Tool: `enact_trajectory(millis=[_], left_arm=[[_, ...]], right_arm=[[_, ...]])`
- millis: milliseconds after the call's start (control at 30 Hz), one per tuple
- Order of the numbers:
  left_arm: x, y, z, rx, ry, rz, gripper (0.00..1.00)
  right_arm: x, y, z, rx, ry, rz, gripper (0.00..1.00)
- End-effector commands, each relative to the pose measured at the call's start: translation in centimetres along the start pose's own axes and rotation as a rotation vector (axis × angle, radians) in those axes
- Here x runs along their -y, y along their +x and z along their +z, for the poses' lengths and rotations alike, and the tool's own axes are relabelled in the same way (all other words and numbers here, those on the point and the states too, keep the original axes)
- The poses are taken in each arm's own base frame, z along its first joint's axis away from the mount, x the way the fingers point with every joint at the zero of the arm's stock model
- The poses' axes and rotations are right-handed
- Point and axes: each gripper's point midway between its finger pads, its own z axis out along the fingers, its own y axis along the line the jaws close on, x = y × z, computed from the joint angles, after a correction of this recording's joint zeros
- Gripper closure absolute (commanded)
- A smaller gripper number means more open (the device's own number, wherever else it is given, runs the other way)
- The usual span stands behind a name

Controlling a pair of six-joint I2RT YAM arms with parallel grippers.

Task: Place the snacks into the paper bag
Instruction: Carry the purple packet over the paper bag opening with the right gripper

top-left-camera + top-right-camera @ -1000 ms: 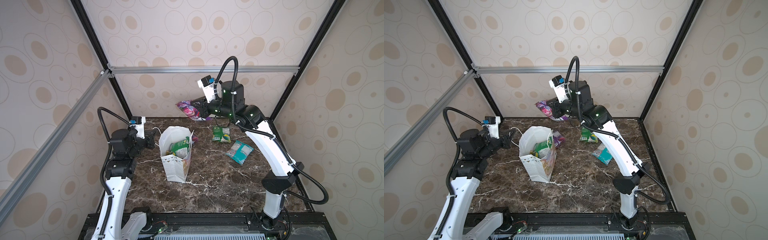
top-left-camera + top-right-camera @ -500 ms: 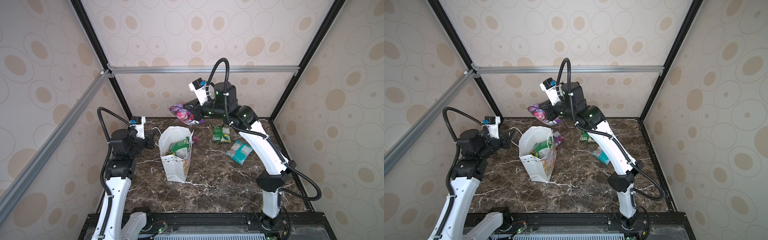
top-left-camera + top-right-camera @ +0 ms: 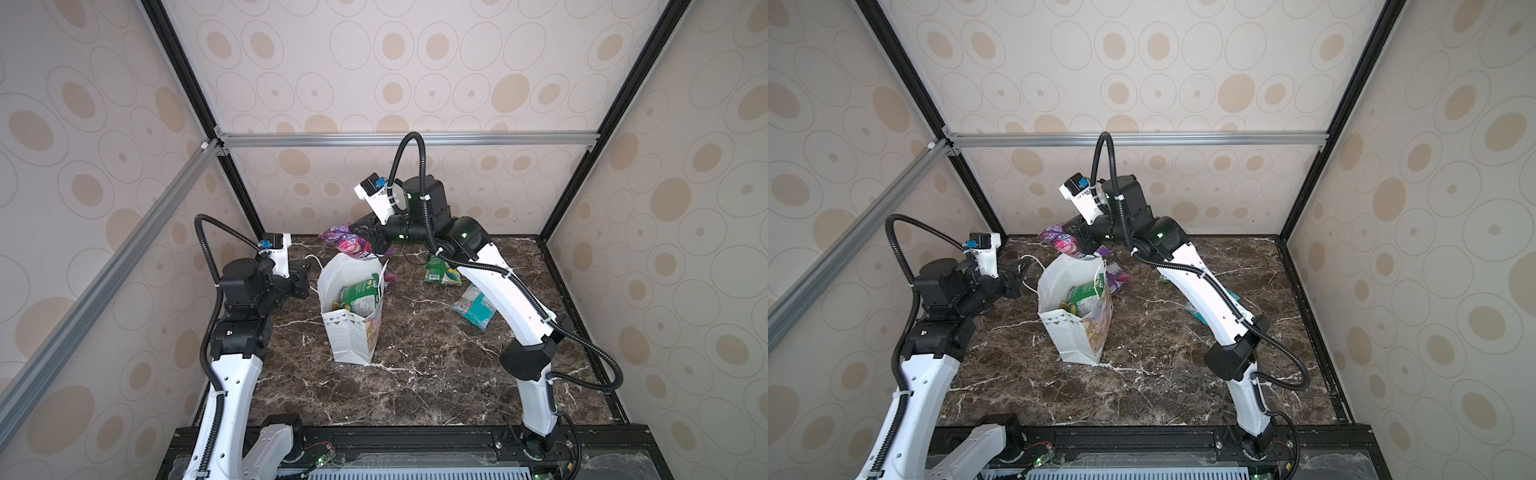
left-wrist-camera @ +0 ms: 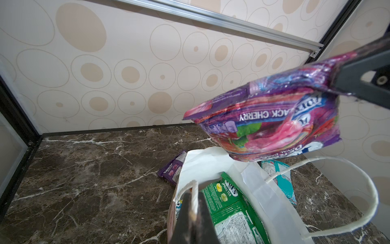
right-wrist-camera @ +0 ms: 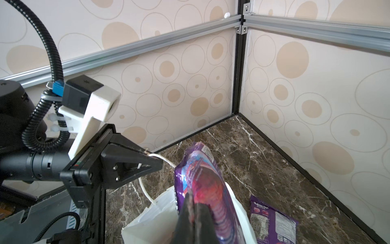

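step: putting a purple packet (image 4: 274, 126) into the bag (image 3: 353, 336); it is carried but not yet released.
right gripper (image 5: 195, 211): clamped on one edge of that packet, which hangs just above the far rim of the bag's mouth. whether its lower corner touches the rim i cannot tell.
left gripper (image 4: 193, 213): closed on a cord handle (image 4: 195, 190), drawing that wall outward so the mouth stands open.
bag: upright on the table (image 3: 415, 395). a green packet (image 3: 359, 293) stands inside, with something below it i cannot make out.
loose: a second purple packet (image 5: 272, 221) lies just to the right of the bag. a second green packet (image 3: 440, 272) and a teal packet (image 3: 473, 305) lie to the right, well apart from the bag.
progress: judged partway along, with three packets outside besides the one in the air.
next move: bring the packet over the middle of the mouth, lower it past the rim, then part the jaws. the left side should hold the handle taut meanwhile.
watch: the packet looks wide against the mouth, so a corner catching the rim could fold or tip the bag.
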Motion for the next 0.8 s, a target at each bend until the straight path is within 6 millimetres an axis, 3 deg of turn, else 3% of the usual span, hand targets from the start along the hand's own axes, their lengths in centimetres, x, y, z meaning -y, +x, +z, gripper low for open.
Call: enact_trajectory(millis=[0, 533, 767], left_arm=[[0.4, -1.6, -1.0, 0.051, -0.003, 0.029, 1.00], [0.3, -1.6, -0.9, 0.050, -0.007, 0.026, 1.00], [0.3, -1.5, -0.9, 0.048, -0.007, 0.024, 1.00]], right_arm=[[-1.5, -1.7, -2.0, 0.033, -0.025, -0.105, 1.00], [-4.2, 3.2, -3.0, -0.148, -0.176, -0.256, 1.00], [-5.2, 6.9, -2.0, -0.276, -0.161, -0.377, 1.00]])
